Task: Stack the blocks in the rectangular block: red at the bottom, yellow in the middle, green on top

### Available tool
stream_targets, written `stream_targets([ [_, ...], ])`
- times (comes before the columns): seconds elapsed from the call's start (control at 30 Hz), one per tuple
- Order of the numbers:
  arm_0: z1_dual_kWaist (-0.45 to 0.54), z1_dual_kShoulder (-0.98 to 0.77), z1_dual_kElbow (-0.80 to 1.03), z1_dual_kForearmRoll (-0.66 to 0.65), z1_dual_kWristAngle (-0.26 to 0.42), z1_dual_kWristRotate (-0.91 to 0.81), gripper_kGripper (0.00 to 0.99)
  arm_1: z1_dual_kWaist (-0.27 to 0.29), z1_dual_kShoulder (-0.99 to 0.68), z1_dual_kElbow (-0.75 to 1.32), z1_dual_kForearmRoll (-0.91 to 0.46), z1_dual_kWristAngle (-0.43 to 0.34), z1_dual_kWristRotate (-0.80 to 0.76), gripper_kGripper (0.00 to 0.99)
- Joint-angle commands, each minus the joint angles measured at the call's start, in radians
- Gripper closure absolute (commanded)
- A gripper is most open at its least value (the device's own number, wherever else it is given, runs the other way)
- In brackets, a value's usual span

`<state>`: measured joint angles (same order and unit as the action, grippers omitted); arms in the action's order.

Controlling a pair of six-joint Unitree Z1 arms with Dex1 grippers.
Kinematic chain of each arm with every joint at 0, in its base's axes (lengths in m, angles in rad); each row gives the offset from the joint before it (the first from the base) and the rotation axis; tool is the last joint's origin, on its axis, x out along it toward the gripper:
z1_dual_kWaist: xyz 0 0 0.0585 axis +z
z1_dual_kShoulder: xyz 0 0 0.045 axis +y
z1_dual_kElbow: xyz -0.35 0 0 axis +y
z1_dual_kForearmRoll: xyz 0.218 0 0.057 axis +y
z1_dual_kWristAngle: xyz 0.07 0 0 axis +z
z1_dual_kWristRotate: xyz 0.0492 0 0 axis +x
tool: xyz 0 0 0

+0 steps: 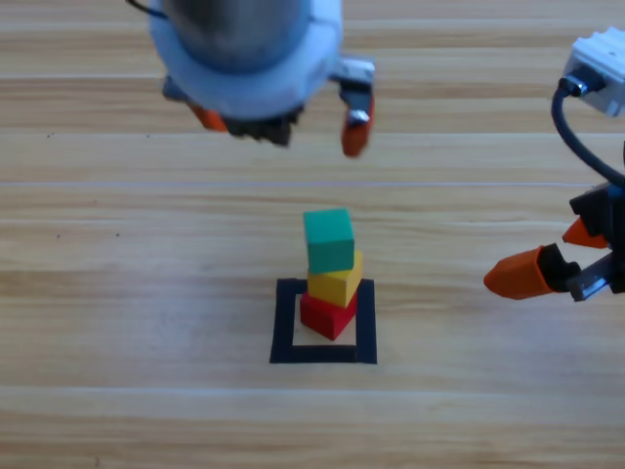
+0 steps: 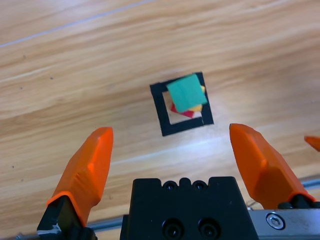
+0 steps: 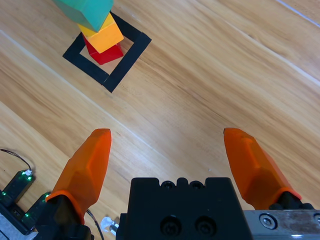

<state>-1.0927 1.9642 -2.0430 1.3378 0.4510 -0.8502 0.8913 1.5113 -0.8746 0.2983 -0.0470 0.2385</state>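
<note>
Left wrist view, nearest first: own left gripper at the bottom edge, orange fingers spread wide apart and holding nothing. Beyond them, bare wooden counter, then the black tape square with the stack seen from almost straight above: green cube covering most of the yellow cube and the red cube, only slivers of both peeking out at its edge.

Right wrist view, same order: right gripper with fingers also parted wide, empty; small circuit boards with green lights and thin wires at the lower left corner; farther off, near the top left, the taped square and the tower, red at the base inside the outline, yellow on it, green on top and cut by the frame edge.

High view: tower standing inside the square toward its far side, each cube turned slightly from the one under it, green leaning a little to the rear. Left gripper well apart behind the stack at the top edge; right gripper well apart at the right edge, near a white connector with a black cable.
</note>
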Motion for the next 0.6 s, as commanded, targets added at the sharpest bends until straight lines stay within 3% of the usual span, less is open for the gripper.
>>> stream_targets([
  [0.03, -0.101, 0.022, 0.023, -0.016, 0.032, -0.018, 0.000, -0.023, 0.046, -0.017, 0.001, 0.024, -0.010, 0.000],
  [0.17, -0.207, -0.028, 0.110, -0.048, 0.146, -0.127, 0.000, -0.023, 0.052, -0.017, 0.001, 0.024, -0.011, 0.000],
  [0.23, -0.251, -0.047, 0.222, -0.131, 0.198, -0.168, 0.000, -0.023, 0.052, -0.017, 0.001, 0.024, -0.011, 0.000],
  [0.33, -0.263, -0.114, 0.572, -0.436, 0.210, -0.174, 0.000, -0.023, 0.055, -0.017, 0.001, 0.024, -0.011, 0.000],
  [0.4, -0.263, -0.143, 0.713, -0.563, 0.210, -0.170, 0.000, -0.023, 0.055, -0.018, 0.001, 0.024, -0.011, 0.000],
  [0.6, -0.263, -0.177, 0.857, -0.686, 0.212, -0.147, 0.000, -0.023, 0.056, -0.020, 0.001, 0.024, -0.011, 0.000],
])
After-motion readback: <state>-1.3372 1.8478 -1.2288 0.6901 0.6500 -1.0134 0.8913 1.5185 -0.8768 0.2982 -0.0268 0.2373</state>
